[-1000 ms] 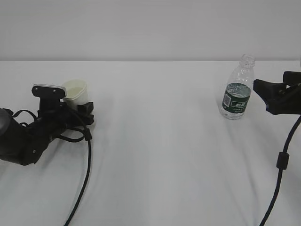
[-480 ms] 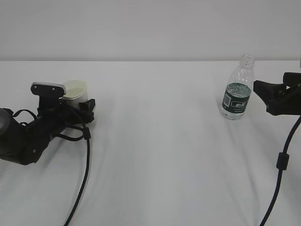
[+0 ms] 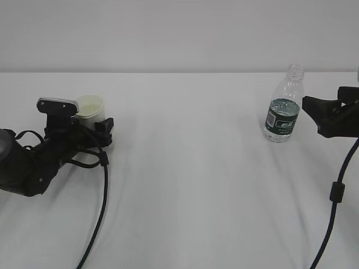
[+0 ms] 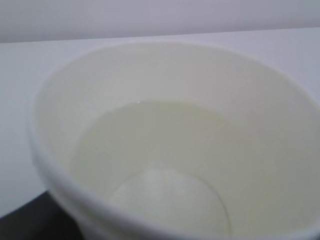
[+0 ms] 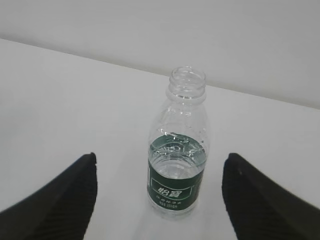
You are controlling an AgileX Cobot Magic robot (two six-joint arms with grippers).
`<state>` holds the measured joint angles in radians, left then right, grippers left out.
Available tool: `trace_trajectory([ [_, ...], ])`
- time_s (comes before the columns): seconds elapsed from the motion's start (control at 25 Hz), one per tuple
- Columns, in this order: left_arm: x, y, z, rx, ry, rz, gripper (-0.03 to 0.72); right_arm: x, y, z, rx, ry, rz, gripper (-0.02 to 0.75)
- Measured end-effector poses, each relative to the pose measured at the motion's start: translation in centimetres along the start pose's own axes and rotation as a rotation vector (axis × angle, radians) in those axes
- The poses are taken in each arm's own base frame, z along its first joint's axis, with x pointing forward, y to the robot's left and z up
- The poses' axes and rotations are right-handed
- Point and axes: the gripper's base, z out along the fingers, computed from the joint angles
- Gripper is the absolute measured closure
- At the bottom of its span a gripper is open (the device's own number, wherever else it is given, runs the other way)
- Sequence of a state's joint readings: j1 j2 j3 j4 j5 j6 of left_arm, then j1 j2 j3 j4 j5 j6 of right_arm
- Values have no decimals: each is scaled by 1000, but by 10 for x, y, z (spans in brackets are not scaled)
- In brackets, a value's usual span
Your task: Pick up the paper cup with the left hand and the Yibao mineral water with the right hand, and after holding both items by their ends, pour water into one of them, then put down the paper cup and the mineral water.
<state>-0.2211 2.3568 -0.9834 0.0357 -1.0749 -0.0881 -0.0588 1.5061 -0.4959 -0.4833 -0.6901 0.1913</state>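
Widened since the earlier frame: left pincer (image 3: pixel 100 130), flanking the small white tapered paper cup (image 3: pixel 90 109), part-filled, standing on the white bench (image 3: pixel 185 185) at far left; grip not discernible. Right pincer (image 3: pixel 314 109) spread apart, just beside the clear ribbed green-labelled capless bottle (image 3: pixel 283 109), upright at right. Risk: withdrawing arm clipping cup, spilling water.

Cream-white paper cup (image 3: pixel 90 107), clear ribbed bottle (image 3: pixel 282 107) with dark green label, white table (image 3: pixel 190 168).
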Motion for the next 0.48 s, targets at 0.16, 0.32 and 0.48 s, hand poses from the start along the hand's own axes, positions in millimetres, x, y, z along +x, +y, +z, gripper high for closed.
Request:
trace_trajectory([
  [0.16, 4, 0, -5, -4, 13, 2, 109, 0, 0, 0, 0, 0, 0, 148],
  [0.32, 9, 1, -14, -8, 31, 9, 109, 0, 0, 0, -1, 2, -2, 148],
  [0.48, 5, 0, -20, -8, 8, 10, 109, 0, 0, 0, -3, 2, -5, 148],
])
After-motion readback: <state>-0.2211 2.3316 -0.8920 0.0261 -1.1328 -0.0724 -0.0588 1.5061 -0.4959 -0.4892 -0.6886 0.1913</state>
